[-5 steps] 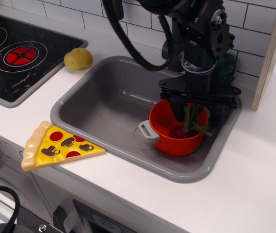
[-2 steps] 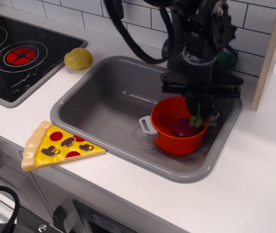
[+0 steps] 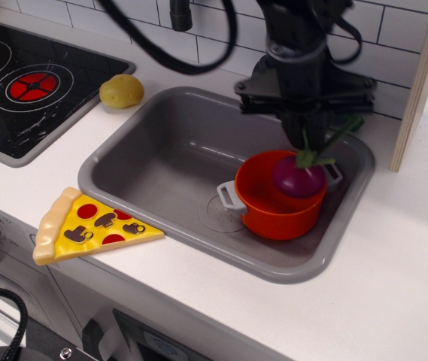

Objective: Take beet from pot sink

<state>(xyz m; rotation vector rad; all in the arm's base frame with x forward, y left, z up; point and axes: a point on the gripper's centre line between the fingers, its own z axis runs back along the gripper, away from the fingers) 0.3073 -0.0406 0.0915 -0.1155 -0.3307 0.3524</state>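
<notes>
Because the black robot gripper [image 3: 305,139] is pinched together on the green leaf stalks, the small round magenta-purple toy beet [image 3: 298,177] hangs by its top, its bulb level with the rim of the round orange-red plastic pot [image 3: 268,208], partly out of it. Gripping the thin leaves, I judge, spares the fingers the smooth, glossy bulb, which would likely slip. The pot, with a grey side handle towards the drain mark, stands in the right part of the large grey plastic sink [image 3: 146,162], a matte, round-cornered basin sunk into the white counter [image 3: 394,286].
</notes>
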